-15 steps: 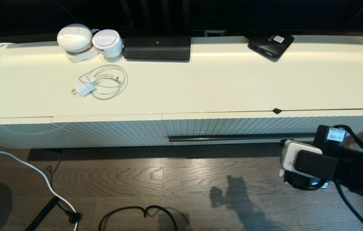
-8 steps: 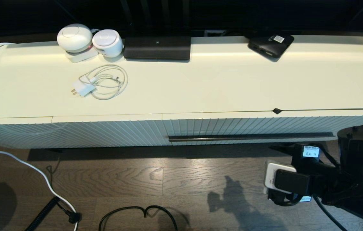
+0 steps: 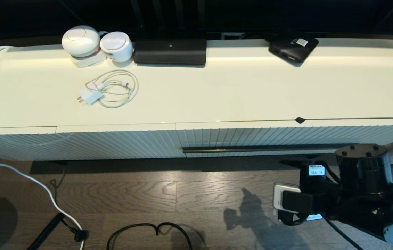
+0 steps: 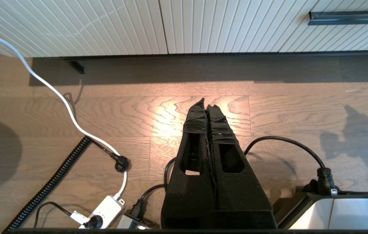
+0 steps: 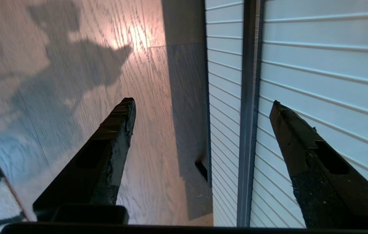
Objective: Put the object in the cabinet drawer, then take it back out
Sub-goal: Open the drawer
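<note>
The cabinet drawer point(image 3: 286, 136) is closed, its ribbed cream front flush with the panel beside it and its long dark bar handle point(image 3: 269, 148) free. The object is hidden; only a small black bit point(image 3: 300, 120) shows at the seam above the drawer. My right arm point(image 3: 325, 203) hangs low over the floor in front of the drawer's right end. Its gripper point(image 5: 202, 102) is open and empty, pointing mostly down, with the bar handle point(image 5: 248, 97) running between the fingers but beyond them. My left gripper point(image 4: 205, 103) is shut and empty over the floor.
On the cabinet top point(image 3: 238, 90) lie two white round devices point(image 3: 95, 43), a long black box point(image 3: 170, 51), a white charger with coiled cable point(image 3: 109, 89) and a black box with a white sticker point(image 3: 293, 48). Cables point(image 3: 147, 231) and a power strip point(image 4: 105, 211) lie on the wood floor.
My right arm has moved down and slightly to the left, and its jaws have gone from shut to open. The drawer stays closed.
</note>
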Motion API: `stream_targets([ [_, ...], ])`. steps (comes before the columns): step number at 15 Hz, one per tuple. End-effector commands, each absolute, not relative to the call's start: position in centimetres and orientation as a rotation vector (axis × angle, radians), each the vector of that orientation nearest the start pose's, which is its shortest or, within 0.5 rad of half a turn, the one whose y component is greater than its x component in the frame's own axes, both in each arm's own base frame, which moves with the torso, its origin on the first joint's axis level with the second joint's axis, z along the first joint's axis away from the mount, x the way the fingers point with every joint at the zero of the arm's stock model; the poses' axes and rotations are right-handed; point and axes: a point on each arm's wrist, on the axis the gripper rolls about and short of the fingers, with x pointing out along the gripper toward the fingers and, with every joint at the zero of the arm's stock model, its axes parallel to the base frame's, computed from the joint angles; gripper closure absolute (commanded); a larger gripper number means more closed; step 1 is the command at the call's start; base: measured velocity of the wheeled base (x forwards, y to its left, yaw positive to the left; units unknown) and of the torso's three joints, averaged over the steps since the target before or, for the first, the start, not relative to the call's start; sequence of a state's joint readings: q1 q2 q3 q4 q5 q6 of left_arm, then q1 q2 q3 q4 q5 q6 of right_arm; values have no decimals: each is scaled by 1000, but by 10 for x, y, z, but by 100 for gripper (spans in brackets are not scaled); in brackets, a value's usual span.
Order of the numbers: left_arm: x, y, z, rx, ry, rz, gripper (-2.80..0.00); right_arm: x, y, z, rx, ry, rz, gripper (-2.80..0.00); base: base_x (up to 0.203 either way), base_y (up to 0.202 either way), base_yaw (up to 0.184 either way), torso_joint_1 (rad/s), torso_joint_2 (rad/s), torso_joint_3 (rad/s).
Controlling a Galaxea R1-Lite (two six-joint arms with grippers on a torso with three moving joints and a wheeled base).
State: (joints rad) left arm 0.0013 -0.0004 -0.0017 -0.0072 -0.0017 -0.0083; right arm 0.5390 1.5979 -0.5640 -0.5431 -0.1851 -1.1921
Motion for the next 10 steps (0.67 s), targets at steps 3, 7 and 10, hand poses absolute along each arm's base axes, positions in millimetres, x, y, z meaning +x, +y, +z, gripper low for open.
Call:
stream_targets([
  [3, -23, 0, 77, -9, -12, 0, 0, 234, 123, 120, -1423, 265, 616, -280, 0, 0, 0, 0, 0, 0],
  [7, -23, 0, 77, -9, -12, 0, 0, 243, 120, 111, -1447, 304, 613, -280, 0, 0, 0, 0, 0, 0],
  [10, -23, 0, 77, -9, -12, 0, 0, 251, 123, 104, -1448, 297, 607, -280, 0, 0, 0, 0, 0, 0],
])
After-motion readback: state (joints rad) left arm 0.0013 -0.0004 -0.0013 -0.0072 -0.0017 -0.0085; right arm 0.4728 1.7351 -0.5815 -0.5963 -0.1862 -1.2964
